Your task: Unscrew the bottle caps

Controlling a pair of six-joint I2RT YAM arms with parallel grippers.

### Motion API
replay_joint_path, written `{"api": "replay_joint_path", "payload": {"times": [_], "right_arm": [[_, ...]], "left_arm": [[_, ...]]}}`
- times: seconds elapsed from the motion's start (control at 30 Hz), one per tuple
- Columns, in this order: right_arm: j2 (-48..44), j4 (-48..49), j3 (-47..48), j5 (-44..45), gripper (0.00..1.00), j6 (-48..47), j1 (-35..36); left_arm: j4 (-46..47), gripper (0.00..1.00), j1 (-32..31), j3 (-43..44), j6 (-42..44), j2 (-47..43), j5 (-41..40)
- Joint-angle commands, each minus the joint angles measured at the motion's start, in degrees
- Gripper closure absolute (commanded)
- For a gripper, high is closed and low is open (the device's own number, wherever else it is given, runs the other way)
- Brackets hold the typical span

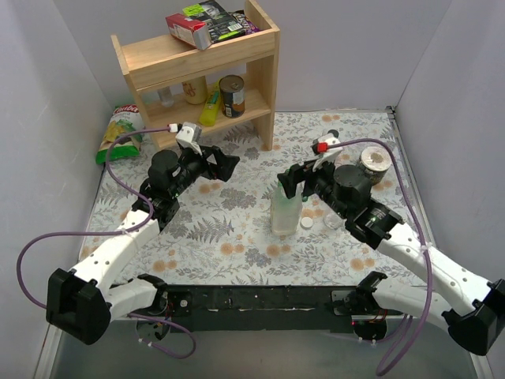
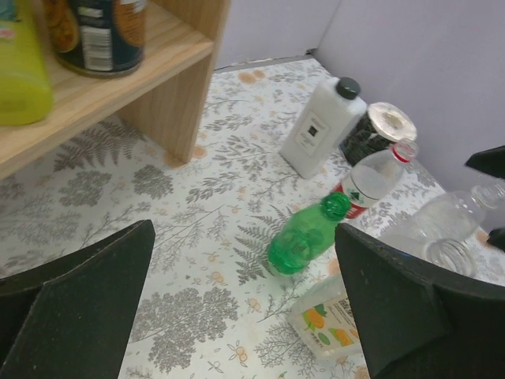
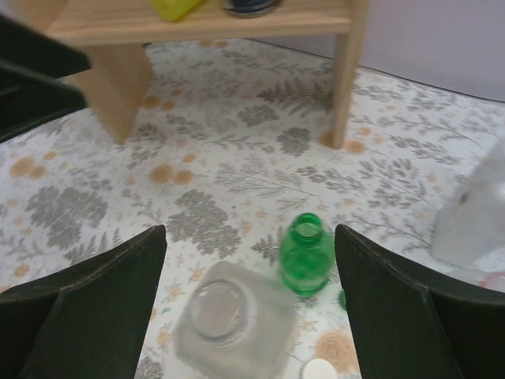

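Left gripper (image 2: 245,229), right gripper (image 3: 251,229) being held wide open, empty. One green bottle (image 3: 306,257) being shown by both wrist views; one white cap (image 3: 319,369) being missed by left.

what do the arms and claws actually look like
The left arm and right arm have white tapered links, black joints and black bases. A thin purple cable loops along each. The left claw and right claw are black with broad wedge-shaped fingers. A small red-and-white fitting sits above the right wrist.

No text is legible; print on the snack bag (image 1: 118,133) and can (image 1: 232,96) blurs.
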Motion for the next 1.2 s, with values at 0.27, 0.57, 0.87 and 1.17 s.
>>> {"api": "replay_joint_path", "payload": {"times": [0.27,0.57,0.87,1.17], "right_arm": [[-4.4,-9.2,7.0,-21.5,0.05,0.7,-39.4],[-8.2,-9.8,4.1,-26.2,0.05,1.7,-52.8],[-9.6,-10.2,3.3,-25.7,0.05,2.3,-54.1],[-10.4,-10.6,3.4,-26.0,0.05,1.8,-54.2]], "left_arm": [[-3.0,0.02,8.0,2.0,0.5,-4.2,-15.3],[-1.8,0.02,8.0,2.8,1.6,-7.3,-21.0],[-1.7,0.02,7.9,2.4,1.9,-9.2,-21.9],[-1.4,0.02,7.8,1.9,1.4,-9.9,-22.3]]}}
